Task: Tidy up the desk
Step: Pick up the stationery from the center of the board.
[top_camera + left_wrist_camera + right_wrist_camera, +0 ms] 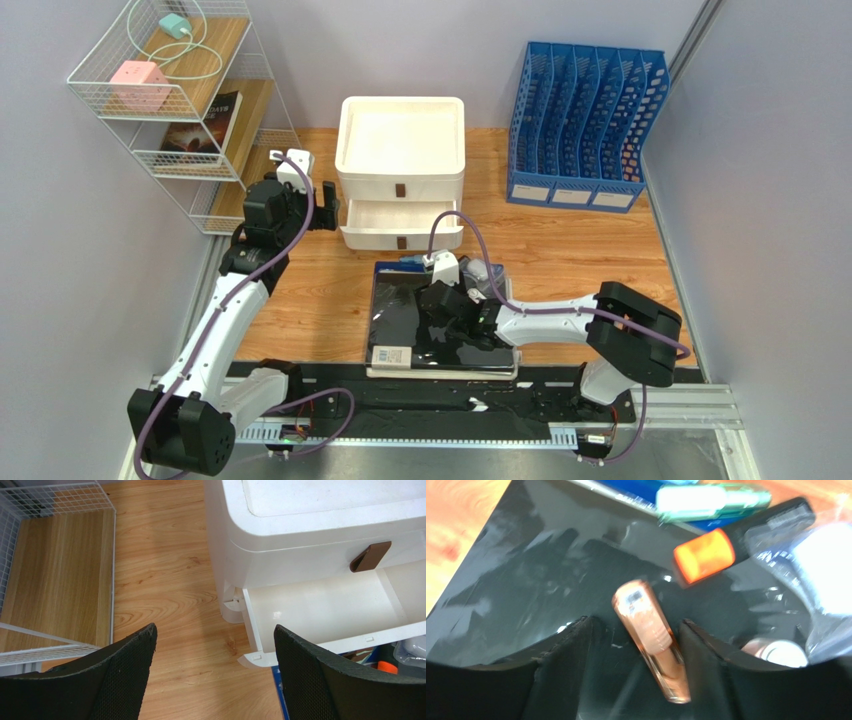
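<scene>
The desk (580, 250), a broad top of light orange-brown planks, lies under the white drawer unit (402, 170) and spreads out from it on every side. The unit's lower drawer (325, 610) stands pulled out toward the arms, and nothing shows on the part of its floor in view; the closed upper drawer has a brown pull tab (370, 556) on its front. The left gripper (214, 630) hangs just beside the unit's left front corner. Its jaws are spread wide with nothing between them but bare wood. Just in front of the open drawer a glossy black folder (400, 320) lies flat on the wood. The right gripper (636, 620) is low over the folder, its jaws closing, one on either side of a pink tube (651, 640) that lies on the black surface. A dark gap shows on each side of the tube, though the wrist view is blurred. Nearer the drawer unit than the tube lie an orange-capped marker (736, 540), a green and white tube (711, 500) and a clear bag (821, 570) at the folder's far edge. A blue file sorter (585, 125) stands upright to the unit's right, apart from it. A wire shelf (180, 100) stands to the unit's left, against the wall.
</scene>
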Available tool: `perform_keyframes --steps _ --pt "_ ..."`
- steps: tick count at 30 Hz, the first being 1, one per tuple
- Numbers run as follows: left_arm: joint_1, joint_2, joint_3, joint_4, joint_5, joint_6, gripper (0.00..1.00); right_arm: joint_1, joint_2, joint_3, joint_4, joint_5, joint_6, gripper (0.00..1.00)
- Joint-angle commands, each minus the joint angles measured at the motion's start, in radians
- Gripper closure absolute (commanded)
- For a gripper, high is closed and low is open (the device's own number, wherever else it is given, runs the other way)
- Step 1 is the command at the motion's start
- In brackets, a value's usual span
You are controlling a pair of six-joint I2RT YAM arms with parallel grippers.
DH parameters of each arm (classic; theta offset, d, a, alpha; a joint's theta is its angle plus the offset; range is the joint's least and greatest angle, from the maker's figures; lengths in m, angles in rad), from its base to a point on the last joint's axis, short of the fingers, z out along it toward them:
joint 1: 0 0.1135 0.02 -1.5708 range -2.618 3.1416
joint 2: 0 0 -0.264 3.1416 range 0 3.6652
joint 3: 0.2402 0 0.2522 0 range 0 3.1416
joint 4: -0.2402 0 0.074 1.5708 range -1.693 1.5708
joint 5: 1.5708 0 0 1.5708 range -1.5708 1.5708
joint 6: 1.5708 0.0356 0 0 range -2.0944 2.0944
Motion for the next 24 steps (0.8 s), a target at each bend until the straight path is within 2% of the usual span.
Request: perform_keyframes --steps 1,4,6,11,13,14,16,18,24 --pt "0.006 -0.013 -0.007 0.036 0.006 -0.014 0.09 0.054 -0.05 -0.004 -0.089 0.026 0.06 0.39" --pt "0.006 -0.013 -0.007 0.036 0.003 -0.014 0.09 0.075 -0.059 0.008 -0.126 0.049 0.067 0.48" --pt "0.006 -0.018 -0.009 0.035 0.003 -0.014 0.09 0.081 -0.065 0.012 -0.137 0.054 0.072 0.58" --pt "0.006 -0.021 -0.01 0.035 0.002 -0.013 0.09 0.083 -0.049 0.02 -0.14 0.069 0.074 0.64" --pt "0.006 -0.021 -0.012 0.035 0.0 -0.011 0.09 0.083 -0.039 0.025 -0.137 0.069 0.071 0.71" --pt "0.006 -0.019 -0.012 0.036 0.0 -0.011 0.09 0.083 -0.033 0.028 -0.138 0.071 0.071 0.75" --pt "0.006 -0.019 -0.013 0.038 0.0 -0.011 0.09 0.083 -0.03 0.029 -0.141 0.072 0.071 0.91" --pt "0.006 -0.016 -0.015 0.041 0.0 -0.01 0.09 0.089 -0.051 0.046 -0.155 0.075 0.068 1.0" --pt "0.006 -0.009 -0.018 0.047 -0.008 -0.01 0.09 0.147 -0.124 0.161 -0.264 0.104 0.006 1.0"
